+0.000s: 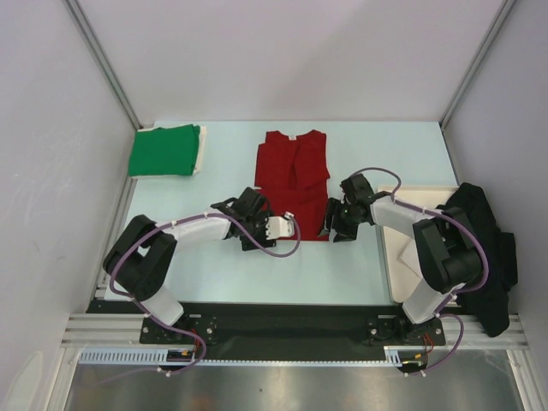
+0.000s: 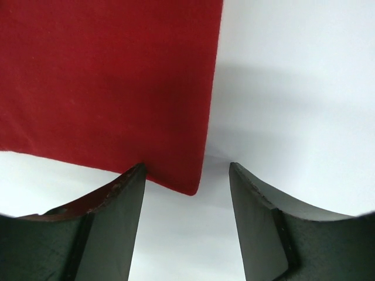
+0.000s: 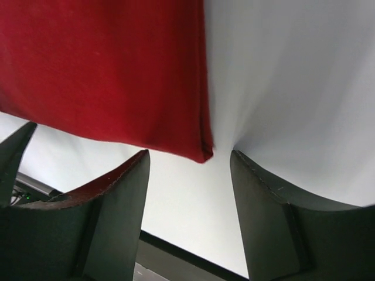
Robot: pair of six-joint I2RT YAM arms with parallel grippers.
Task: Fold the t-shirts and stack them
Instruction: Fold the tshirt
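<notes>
The deep red t-shirt [image 1: 293, 175] lies flat mid-table, sleeves folded in, neck label at the far end. The bright green t-shirt [image 1: 164, 151] lies folded at the back left. My left gripper [image 1: 254, 224] is open, low over the red shirt's near-left corner. In the left wrist view that corner [image 2: 190, 186] lies between the fingers of the gripper [image 2: 187, 167], slightly nearer the right one. My right gripper [image 1: 336, 228] is open at the shirt's near-right corner. In the right wrist view the corner [image 3: 202, 153] sits between the spread fingers of the gripper [image 3: 190, 153]. Neither grips cloth.
A flat cream board [image 1: 401, 261] lies at the right, partly under my right arm. A black garment [image 1: 492, 244] is heaped over the table's right edge. Enclosure walls stand left, right and behind. A black rail [image 1: 282, 321] runs along the near edge.
</notes>
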